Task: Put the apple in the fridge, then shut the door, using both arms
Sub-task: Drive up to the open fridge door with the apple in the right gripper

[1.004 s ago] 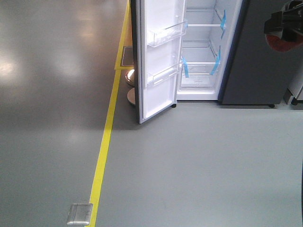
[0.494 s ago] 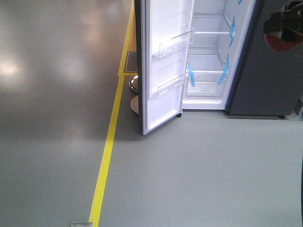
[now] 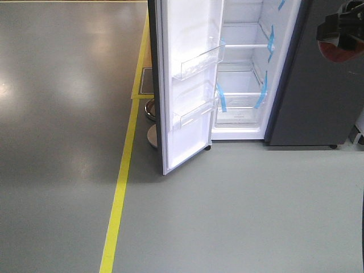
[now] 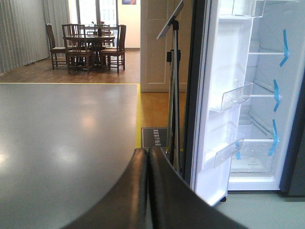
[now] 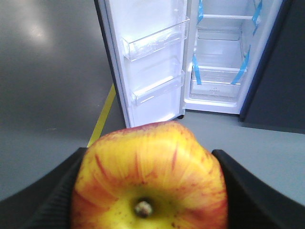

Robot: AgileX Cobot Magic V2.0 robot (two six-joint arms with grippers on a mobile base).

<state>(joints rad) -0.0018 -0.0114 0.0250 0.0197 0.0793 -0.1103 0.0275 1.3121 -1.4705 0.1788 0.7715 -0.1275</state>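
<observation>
Clamping the apple (image 5: 150,179) between them, the right jaws hold it in the air, well apart from the fridge (image 3: 318,102); the left jaws are pressed together. The door (image 3: 190,133) stands wide open ahead.

Pale lettering marks a dark floor plate (image 4: 155,138) beside the open door (image 4: 217,95), too small to read; no other text is legible.

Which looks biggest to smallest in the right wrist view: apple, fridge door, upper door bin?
1. apple, biggest in frame only because it sits right at the camera.
2. fridge door, somewhat smaller here.
3. upper door bin, clearly smallest.
</observation>
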